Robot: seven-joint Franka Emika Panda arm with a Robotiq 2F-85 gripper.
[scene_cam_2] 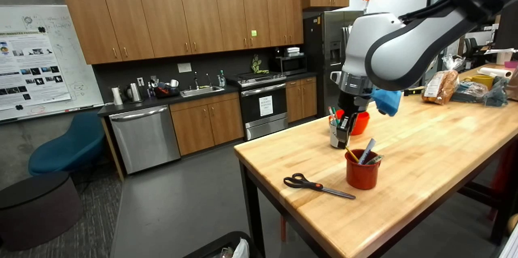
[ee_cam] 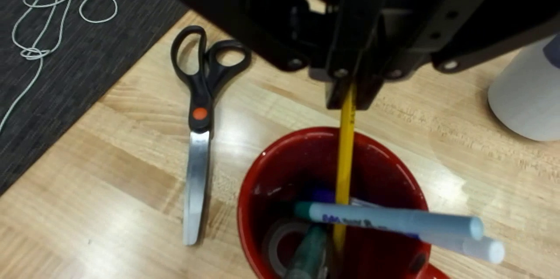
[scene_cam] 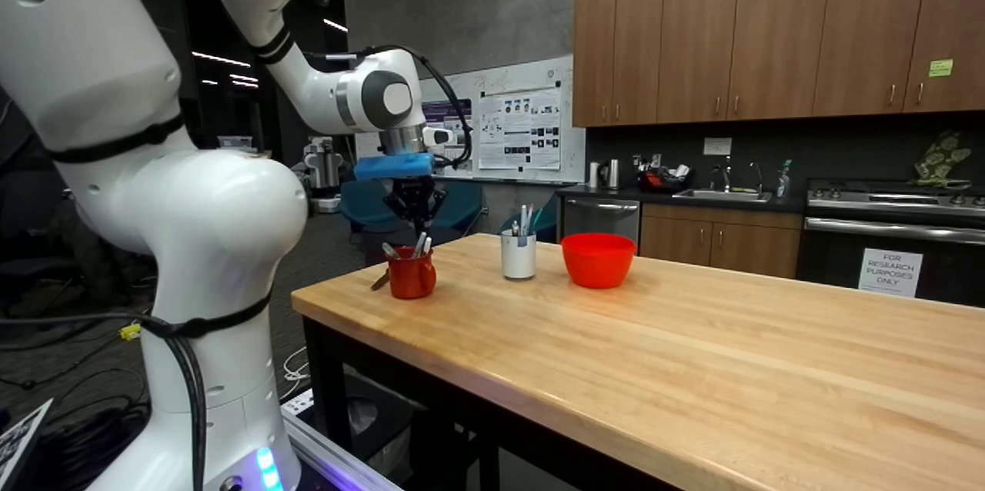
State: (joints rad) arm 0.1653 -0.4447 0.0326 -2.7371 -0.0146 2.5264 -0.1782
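A yellow pencil [ee_cam: 344, 161] leans out of the red mug [ee_cam: 247, 209], its upper part between the fingertips of my gripper [ee_cam: 348, 95]. The black jaws are shut on it, just above the mug's rim. In an exterior view the gripper [scene_cam_2: 344, 138] points down over the mug [scene_cam_2: 361, 175], and the pencil [scene_cam_2: 351, 154] shows below its tips. Inside the mug lie a light blue marker [ee_cam: 389, 217], a second pale marker behind it and a dark green one [ee_cam: 308, 252]. The pencil's lower end is partly hidden by the markers.
Black-handled scissors [ee_cam: 199, 115] lie beside the mug, near the table edge. A white cup [scene_cam: 518, 258] with pens and a red bowl [scene_cam: 599, 260] stand farther along the wooden table [scene_cam: 692, 360]. Bread in a bag [scene_cam_2: 441, 86] sits at the far end.
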